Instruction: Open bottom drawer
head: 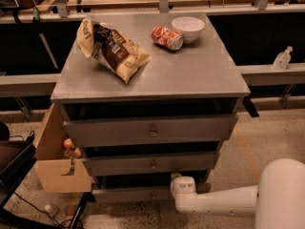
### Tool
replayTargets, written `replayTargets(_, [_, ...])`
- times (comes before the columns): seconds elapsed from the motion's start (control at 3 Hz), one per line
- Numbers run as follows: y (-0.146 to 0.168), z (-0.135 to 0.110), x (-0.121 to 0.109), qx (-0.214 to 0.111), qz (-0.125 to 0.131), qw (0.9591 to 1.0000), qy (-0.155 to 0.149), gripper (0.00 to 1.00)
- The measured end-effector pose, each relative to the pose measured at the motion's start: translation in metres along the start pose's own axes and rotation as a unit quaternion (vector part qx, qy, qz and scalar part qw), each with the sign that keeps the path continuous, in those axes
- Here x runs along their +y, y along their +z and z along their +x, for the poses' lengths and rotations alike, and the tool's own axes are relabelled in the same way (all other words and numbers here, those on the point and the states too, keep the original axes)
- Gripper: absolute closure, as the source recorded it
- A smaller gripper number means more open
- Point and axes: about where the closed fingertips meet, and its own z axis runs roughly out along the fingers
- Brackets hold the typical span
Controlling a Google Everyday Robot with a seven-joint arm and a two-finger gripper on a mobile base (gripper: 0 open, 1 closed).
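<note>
The grey three-drawer cabinet point(200, 75) stands in the middle of the camera view. The bottom drawer point(128, 194) is its lowest, slim grey front, just above the floor. My white arm reaches in from the lower right. The gripper point(182, 186) at its end is at the right part of the bottom drawer's front, just below the middle drawer point(152, 163). Whether it touches the drawer cannot be told. The tall top drawer point(150, 130) is above both and stands out a little from the cabinet.
A chip bag point(112, 49), a red can point(167, 37) on its side and a white bowl point(188, 27) lie on the cabinet top. A cardboard box point(59, 173) with fruit stands at the cabinet's left. A spray bottle point(282, 58) sits on the ledge at right.
</note>
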Motion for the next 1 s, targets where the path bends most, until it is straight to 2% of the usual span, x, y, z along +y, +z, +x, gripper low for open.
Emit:
replayTargets(0.33, [-0.024,-0.003,-0.002,0.013,0.033,0.9994,-0.004,0.64])
replayTargets(0.67, [-0.031,0.0,-0.005,0.015,0.052,0.9985,-0.006,0.87])
replayTargets(1.0, [-0.011,0.003,-0.01,-0.001,0.054,0.9984,-0.019,1.0])
